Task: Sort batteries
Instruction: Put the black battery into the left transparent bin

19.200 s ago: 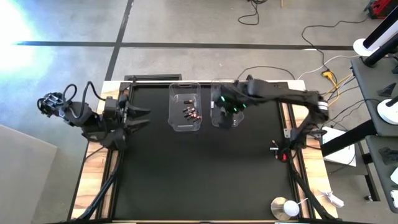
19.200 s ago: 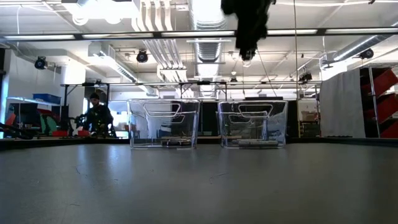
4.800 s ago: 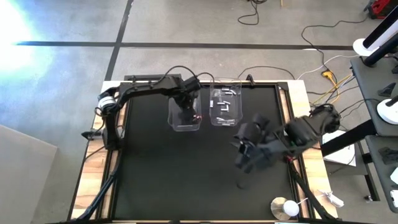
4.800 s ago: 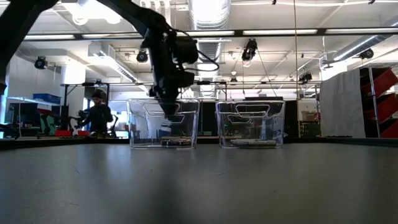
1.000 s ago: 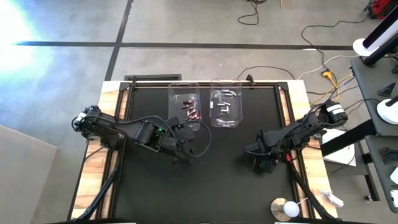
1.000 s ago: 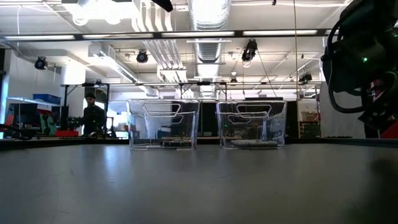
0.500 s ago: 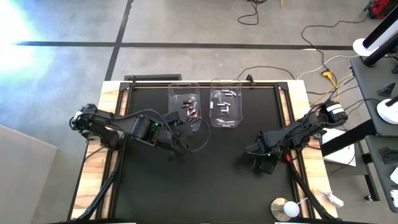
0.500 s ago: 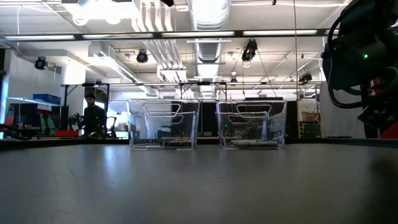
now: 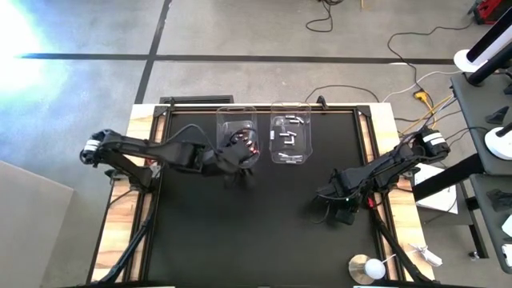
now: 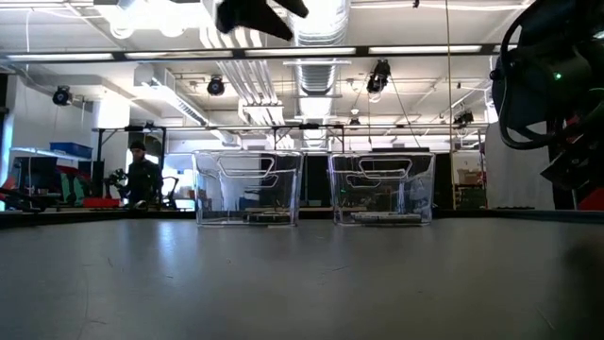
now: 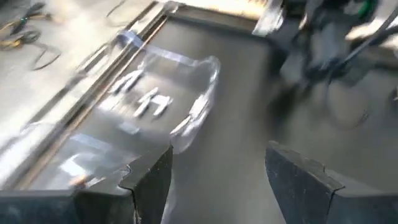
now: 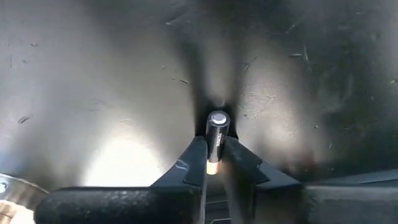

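High view: black counter (image 9: 240, 240) with two clear tubs side by side near the far edge. Left tub (image 9: 223, 122) holds dark batteries (image 9: 248, 144) with reddish marks. Right tub (image 9: 305, 132) holds white/silver batteries (image 9: 290, 136), lying loose on its floor.

Left arm reaches in from the counter's left edge. Left end effector (image 9: 242, 163) sits over the near end of the left tub, above the dark batteries. Left wrist view: its two dark fingers (image 11: 152, 180) are spread wide, with nothing between them; both tubs lie ahead of them, the picture smeared. The white/silver cells show as pale streaks in the farther tub.

Right arm extends from the counter's right edge, low over the right half of the counter, well apart from both tubs. Right end effector (image 9: 334, 208) is down near the mat. Right wrist view: finger tips (image 12: 194, 158) pinch a single dark battery (image 12: 217, 134) between them. The cell has a round metal cap at the end nearest the camera and a copper-coloured band at its far end, close above the black surface. Contact with the surface cannot be told.

Low view: both tubs stand on the counter in the middle distance. A person (image 10: 142, 175) stands in the room far behind the counter.
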You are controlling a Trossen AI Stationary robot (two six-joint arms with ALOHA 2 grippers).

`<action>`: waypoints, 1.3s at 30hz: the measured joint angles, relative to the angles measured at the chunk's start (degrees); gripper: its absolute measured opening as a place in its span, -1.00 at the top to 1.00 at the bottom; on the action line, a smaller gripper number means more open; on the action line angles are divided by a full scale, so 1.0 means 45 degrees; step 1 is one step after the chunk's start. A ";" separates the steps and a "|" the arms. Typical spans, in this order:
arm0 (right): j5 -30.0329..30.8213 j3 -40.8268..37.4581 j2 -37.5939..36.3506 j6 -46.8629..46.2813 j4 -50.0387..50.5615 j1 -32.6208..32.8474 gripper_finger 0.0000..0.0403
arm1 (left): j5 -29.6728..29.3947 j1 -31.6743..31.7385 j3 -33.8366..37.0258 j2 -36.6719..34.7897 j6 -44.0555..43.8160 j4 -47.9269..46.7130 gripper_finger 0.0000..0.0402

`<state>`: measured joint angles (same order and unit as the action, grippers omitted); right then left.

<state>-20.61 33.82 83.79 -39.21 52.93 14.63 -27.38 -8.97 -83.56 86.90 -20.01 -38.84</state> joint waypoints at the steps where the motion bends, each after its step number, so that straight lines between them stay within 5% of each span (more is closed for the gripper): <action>1: 0.0001 0.0000 0.0000 0.0066 0.0000 0.0000 0.88 | 0.0188 0.0000 0.0594 -0.0092 -0.0088 0.1085 -0.16; 8: 0.0431 0.0503 -0.0528 0.0887 0.0343 0.0013 0.90 | 0.2306 0.0000 0.4353 -0.0234 -0.1386 0.8447 -0.16; 15: 0.1046 0.2695 -0.2807 0.1633 0.0603 -0.0107 0.89 | 0.2313 0.0356 0.5745 -0.0320 -0.1757 1.3213 -0.16; 23: 0.2497 0.6266 -0.3941 0.3490 0.0106 -0.1792 0.89 | 0.3198 0.1591 0.8679 -0.0946 -0.2333 2.2355 -0.16; 31: 0.2299 0.9989 -0.2370 0.5342 -0.1429 -0.3598 0.89 | 0.4028 0.2319 1.0007 -0.1279 -0.3118 2.2582 -0.16; 39: 0.1985 1.2861 -0.0190 0.5999 -0.2330 -0.4875 0.89 | 0.6885 0.3986 0.9713 -0.1424 -0.3462 2.2397 -0.16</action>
<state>-11.67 91.70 82.93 -12.21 42.44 -7.30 3.60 8.97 -39.85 80.49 -35.59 61.95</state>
